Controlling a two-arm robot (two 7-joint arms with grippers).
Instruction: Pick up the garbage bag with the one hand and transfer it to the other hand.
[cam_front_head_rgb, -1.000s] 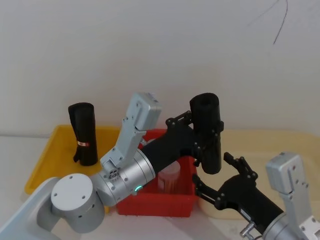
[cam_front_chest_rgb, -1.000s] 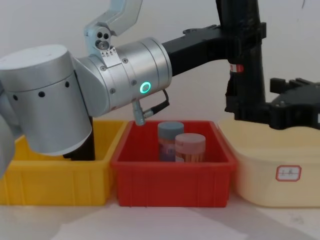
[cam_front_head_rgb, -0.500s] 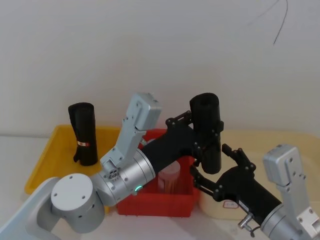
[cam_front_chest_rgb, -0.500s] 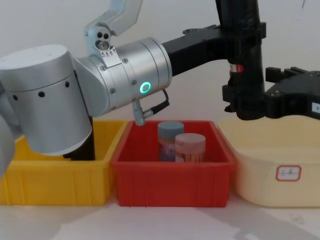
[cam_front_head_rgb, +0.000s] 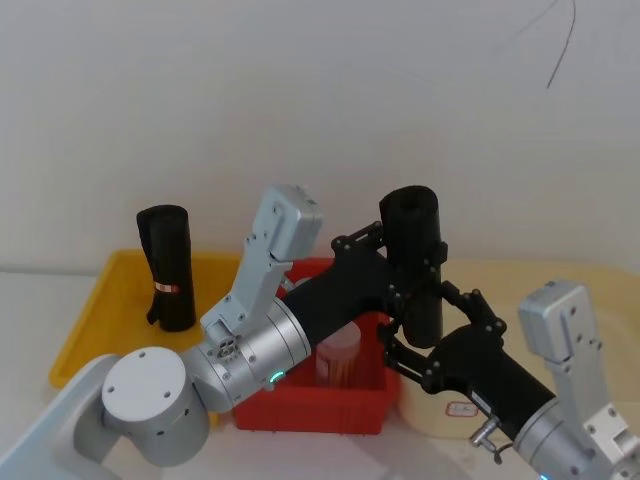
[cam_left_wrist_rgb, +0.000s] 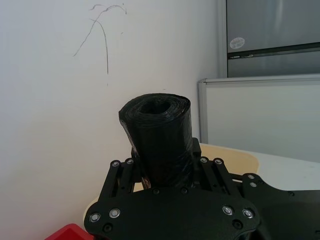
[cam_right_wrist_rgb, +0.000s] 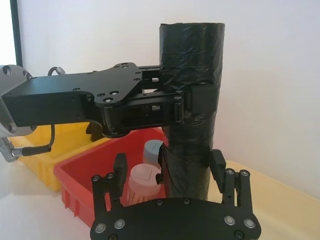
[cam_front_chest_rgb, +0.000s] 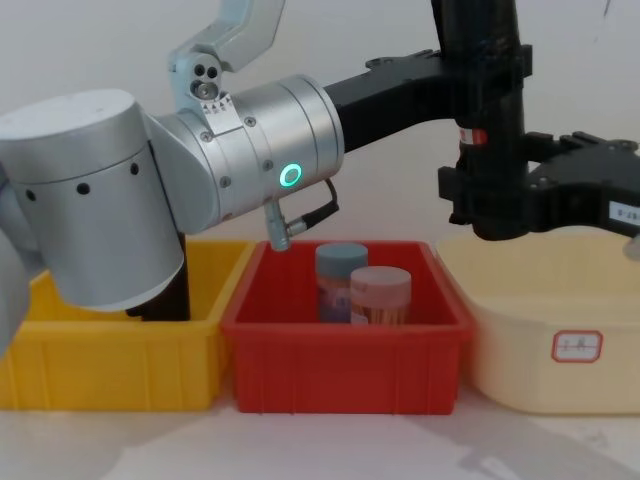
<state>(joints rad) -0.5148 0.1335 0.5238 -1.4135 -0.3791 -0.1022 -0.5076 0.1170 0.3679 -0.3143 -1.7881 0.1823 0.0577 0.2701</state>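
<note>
**One roll aloft, two pincers at it**

The garbage bag stood upright in the air above the red bin's right edge. The left pincer, on the arm with the glowing green ring, was clamped across the roll's middle. The right pincer reached in from the right of the red bin and straddled the roll's lower end with its fingers spread; one finger stood clear of the plastic and the other sat just beside it.

Black rolls numbered two: the held one, and a second roll standing in the yellow bin left of the red bin. Jars numbered two, both inside the red bin: a blue-lidded jar and a pink-lidded jar, side by side. Containers on the bench numbered three; the cream tub sat right of the red bin.
</note>
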